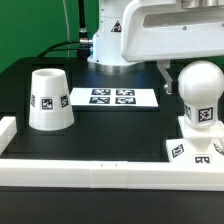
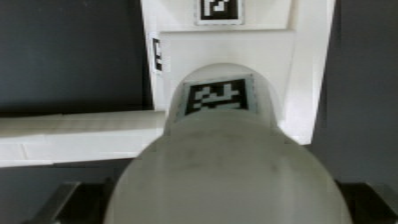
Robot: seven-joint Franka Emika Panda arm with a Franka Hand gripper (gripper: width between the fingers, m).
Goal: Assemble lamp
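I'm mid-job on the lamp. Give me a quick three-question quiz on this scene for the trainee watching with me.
1. True or false: in the exterior view, from left to right, the order is shade, marker board, bulb.
2. Multiple choice: the bulb stands on
A. the marker board
B. the base
C. the shade
3. Fill in: the shade stands on the table with its wide end facing ____.

Key: 1 true; 2 B; 3 down.
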